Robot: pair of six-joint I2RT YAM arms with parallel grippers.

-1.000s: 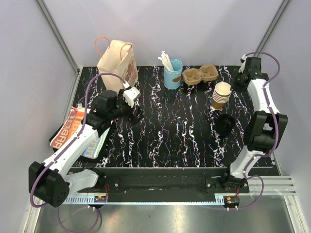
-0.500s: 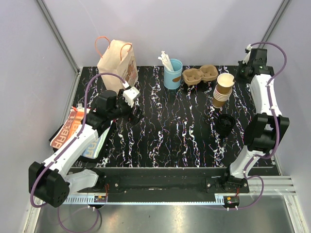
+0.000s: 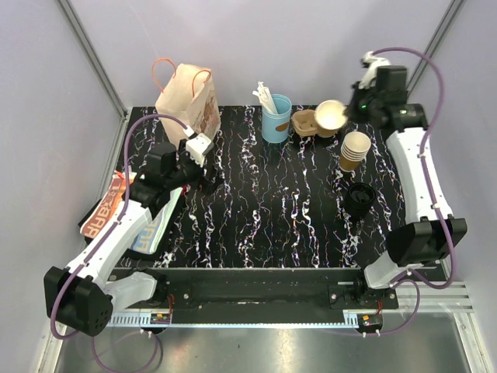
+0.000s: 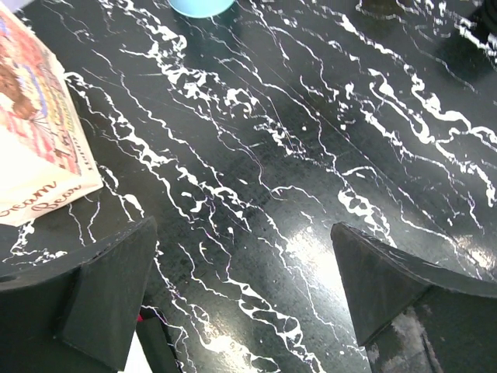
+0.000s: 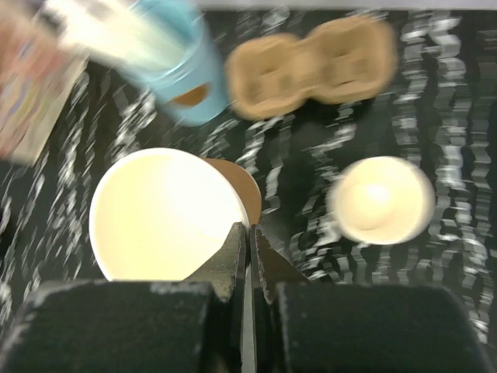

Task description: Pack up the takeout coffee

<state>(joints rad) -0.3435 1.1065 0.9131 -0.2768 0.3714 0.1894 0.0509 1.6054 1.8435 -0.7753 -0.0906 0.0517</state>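
Observation:
My right gripper (image 3: 347, 115) is shut on the rim of a tan paper cup (image 3: 329, 115), pale inside and with no lid on it. It holds the cup in the air above the cardboard cup carrier (image 3: 304, 122). In the right wrist view the fingers pinch the cup's wall (image 5: 163, 214), one inside and one outside. A round black lid (image 3: 359, 198) lies on the table at the right. My left gripper (image 3: 208, 177) is open and empty, well above the bare black marble table (image 4: 256, 155), near the paper bag (image 3: 186, 97).
A stack of tan cups (image 3: 354, 151) stands right of the carrier and shows in the right wrist view (image 5: 379, 198). A light-blue cup of white sticks (image 3: 276, 116) stands at the back. Printed packets (image 3: 109, 206) lie at the table's left edge.
My right gripper took the top cup off the stack, lifted it and carried it left over the carrier. My left gripper shifted slightly left and back.

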